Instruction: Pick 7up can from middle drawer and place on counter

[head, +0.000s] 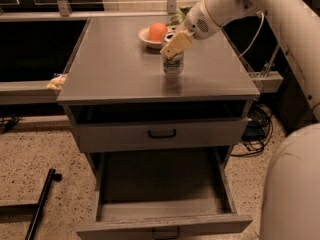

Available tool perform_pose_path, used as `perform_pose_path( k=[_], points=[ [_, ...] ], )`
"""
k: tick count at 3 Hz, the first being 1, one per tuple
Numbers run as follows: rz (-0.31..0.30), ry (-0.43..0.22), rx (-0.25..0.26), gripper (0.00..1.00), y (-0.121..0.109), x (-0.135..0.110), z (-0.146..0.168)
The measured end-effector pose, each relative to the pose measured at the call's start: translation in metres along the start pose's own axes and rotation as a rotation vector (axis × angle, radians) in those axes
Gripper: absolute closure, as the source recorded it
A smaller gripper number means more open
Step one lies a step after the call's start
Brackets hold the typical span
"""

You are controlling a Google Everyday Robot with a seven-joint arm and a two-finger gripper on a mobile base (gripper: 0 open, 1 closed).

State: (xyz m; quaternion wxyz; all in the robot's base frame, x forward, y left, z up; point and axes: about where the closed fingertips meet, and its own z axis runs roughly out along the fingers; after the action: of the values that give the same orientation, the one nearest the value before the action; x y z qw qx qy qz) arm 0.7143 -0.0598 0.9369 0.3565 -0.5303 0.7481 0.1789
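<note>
The 7up can (173, 65) stands upright on the grey counter (115, 64), right of centre and just in front of the bowl. My gripper (174, 48) comes in from the upper right and its cream fingers (176, 43) are closed on the can's top. Whether the can's base touches the counter or hangs just above it cannot be told. The middle drawer (160, 184) is pulled out wide at the bottom of the cabinet, and nothing shows inside it.
An orange (158, 32) lies in a white bowl (145, 36) at the counter's back, with a green packet (178, 16) behind it. A closed drawer front (210, 133) sits above the open drawer. Cables (255, 129) lie to the right, and a black pole (41, 204) lies on the floor to the left.
</note>
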Motion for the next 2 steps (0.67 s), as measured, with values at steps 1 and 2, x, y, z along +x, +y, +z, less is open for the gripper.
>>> perform_pose_path(
  k=[1, 2],
  points=[
    [0.058, 0.01, -0.026, 1.0, -0.007, 0.011, 0.012],
    [0.105, 0.013, -0.05, 1.0, -0.008, 0.023, 0.022]
  ],
)
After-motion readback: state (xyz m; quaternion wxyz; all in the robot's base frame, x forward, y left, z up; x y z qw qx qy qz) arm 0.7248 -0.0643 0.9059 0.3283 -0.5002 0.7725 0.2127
